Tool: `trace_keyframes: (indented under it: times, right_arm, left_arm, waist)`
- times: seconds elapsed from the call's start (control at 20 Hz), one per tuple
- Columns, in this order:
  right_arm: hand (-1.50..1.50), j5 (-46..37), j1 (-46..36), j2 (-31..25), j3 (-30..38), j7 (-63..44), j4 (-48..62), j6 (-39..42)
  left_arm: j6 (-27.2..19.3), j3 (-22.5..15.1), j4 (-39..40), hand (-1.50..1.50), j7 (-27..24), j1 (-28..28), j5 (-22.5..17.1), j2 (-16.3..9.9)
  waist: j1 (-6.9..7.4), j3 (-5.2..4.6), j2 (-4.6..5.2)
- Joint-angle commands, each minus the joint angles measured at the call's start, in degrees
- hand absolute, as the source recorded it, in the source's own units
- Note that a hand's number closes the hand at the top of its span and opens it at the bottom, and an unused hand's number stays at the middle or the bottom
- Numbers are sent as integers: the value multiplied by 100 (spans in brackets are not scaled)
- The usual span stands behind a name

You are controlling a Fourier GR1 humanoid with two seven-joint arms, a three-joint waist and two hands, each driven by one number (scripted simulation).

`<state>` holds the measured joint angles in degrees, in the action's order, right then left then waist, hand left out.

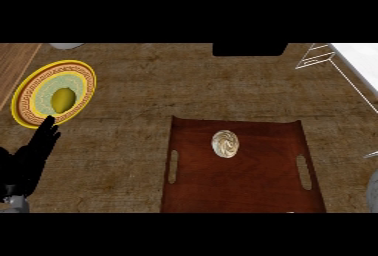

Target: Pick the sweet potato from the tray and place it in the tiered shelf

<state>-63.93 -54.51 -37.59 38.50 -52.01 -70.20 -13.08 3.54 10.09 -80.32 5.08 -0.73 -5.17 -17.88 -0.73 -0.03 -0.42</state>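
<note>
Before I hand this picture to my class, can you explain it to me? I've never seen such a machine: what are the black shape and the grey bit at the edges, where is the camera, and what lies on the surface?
The camera sits at the robot's head, looking steeply down at a brown counter. The black shape at lower left is the left robot hand, open, fingers up, resting and holding nothing. The grey bit at the right edge is probably its right forearm; that hand is out of view. On the counter lies a dark wooden tray with slot handles, holding one pale swirled object. At upper left a yellow-rimmed plate carries a yellowish oval item. The white wire frame at upper right looks like the shelf.
</note>
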Motion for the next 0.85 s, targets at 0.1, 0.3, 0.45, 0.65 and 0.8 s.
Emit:
trace_keyframes:
  times: [0.1,0.3,0.45,0.65,0.8]
  right_arm:
    - [-150,74,414,-119,-61,-944,-2229,1177]
    - [-150,71,663,-476,220,-1497,-3387,2242]
    - [-150,253,791,-382,401,-1867,-4310,3223]
    - [-150,560,839,-374,774,-2048,-5201,4183]
    - [-150,780,800,-453,987,-2033,-5752,4780]
  left_arm:
    - [50,96,-90,0,-25,-208,-46,-21]
    - [47,117,-428,0,313,-177,-75,-133]
    - [-12,197,-112,0,-130,-432,1,-40]
    - [-89,214,-343,0,228,-414,-39,-59]
    - [-25,309,-141,0,125,-432,-100,-89]
  waist:
    - [-94,-7,-50]
    - [-141,-1,-70]
    - [-300,-17,-133]
    - [-393,-8,-186]
    - [-521,-25,-218]
